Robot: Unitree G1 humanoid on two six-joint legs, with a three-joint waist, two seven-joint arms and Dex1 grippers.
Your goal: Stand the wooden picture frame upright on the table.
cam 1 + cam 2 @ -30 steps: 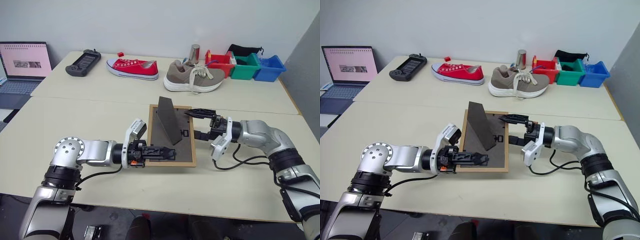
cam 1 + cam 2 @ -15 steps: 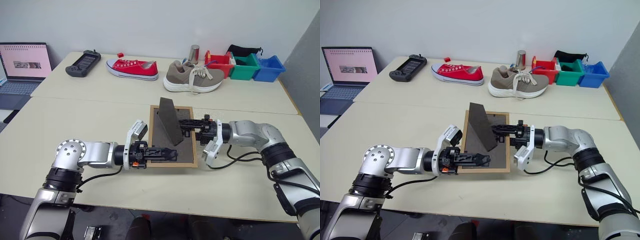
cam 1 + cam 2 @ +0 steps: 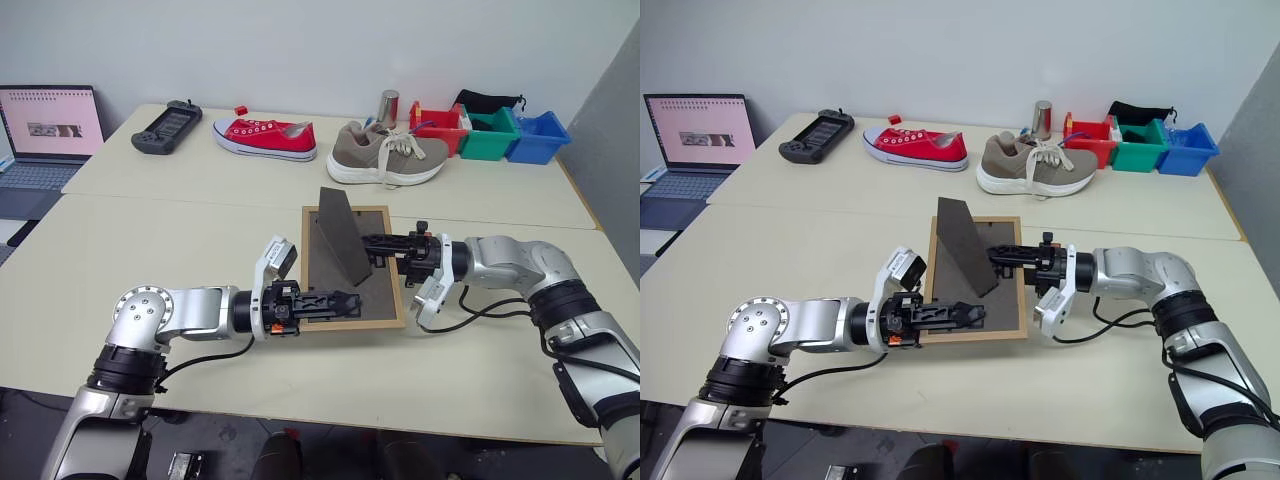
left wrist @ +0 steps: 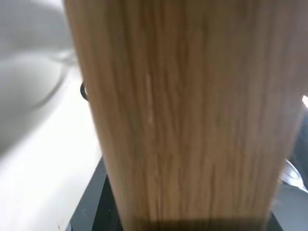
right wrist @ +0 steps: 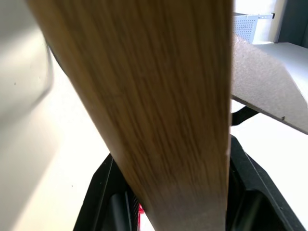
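We hold the frame (image 3: 352, 262) face-down just above the desk (image 3: 150, 250), stand (image 3: 342, 238) sticking up. Left jaws (image 3: 345, 299) pinch its left rail, right jaws (image 3: 372, 246) pinch its right rail. Uneven tilting could twist it loose or fold the stand.

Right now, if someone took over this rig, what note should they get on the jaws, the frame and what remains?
Left gripper: jaws shut on the left edge of the wooden picture frame.
Right gripper: jaws shut on the frame's right edge.
The frame is face down over the table, easel stand sticking up.
Done: both grips taken.
Left: tip the frame upright onto its stand, then release.
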